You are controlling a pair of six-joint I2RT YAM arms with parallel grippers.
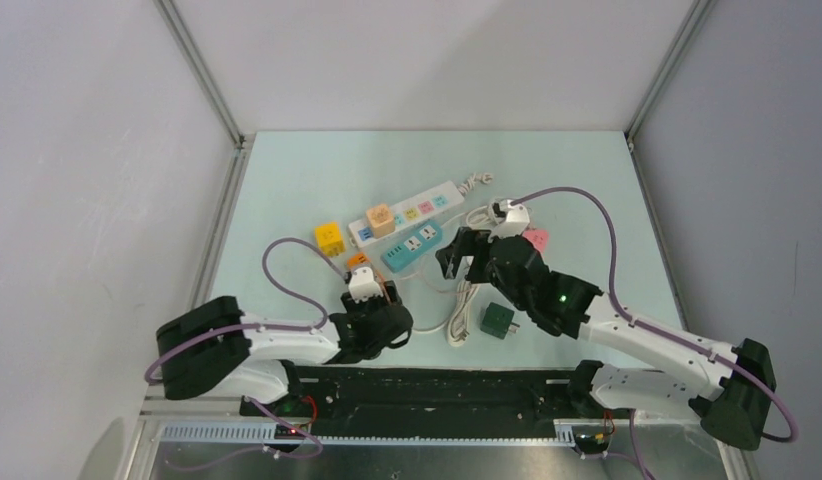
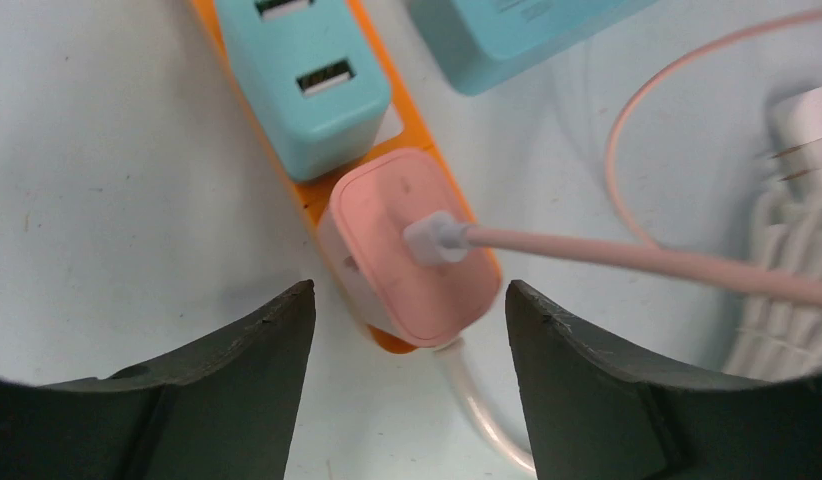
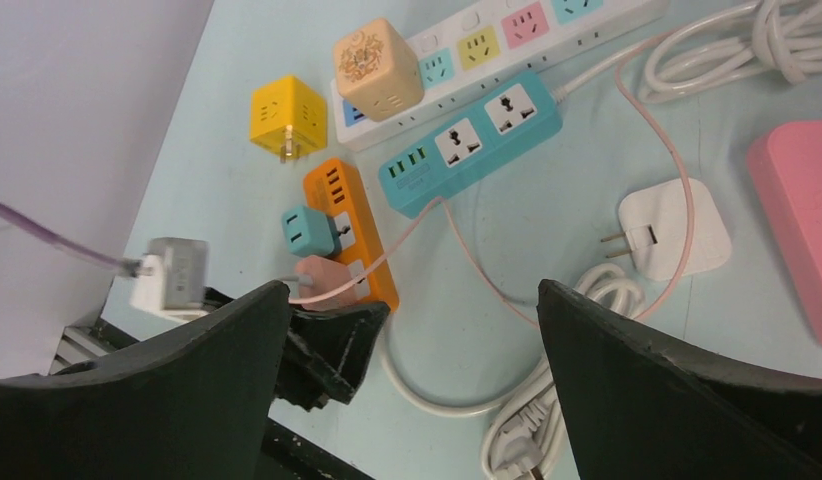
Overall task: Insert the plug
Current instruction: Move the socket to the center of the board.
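From above, the wrist camera [image 1: 364, 283] hides most of the orange strip [image 1: 356, 260]. In the left wrist view, the pink cable [image 2: 637, 258] runs off the right edge.

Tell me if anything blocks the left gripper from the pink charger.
Nothing visible does. The left gripper is open, its fingers flanking the pink charger on the orange strip. The cable leads off sideways, clear of the gap, and the blue adapter sits beyond.
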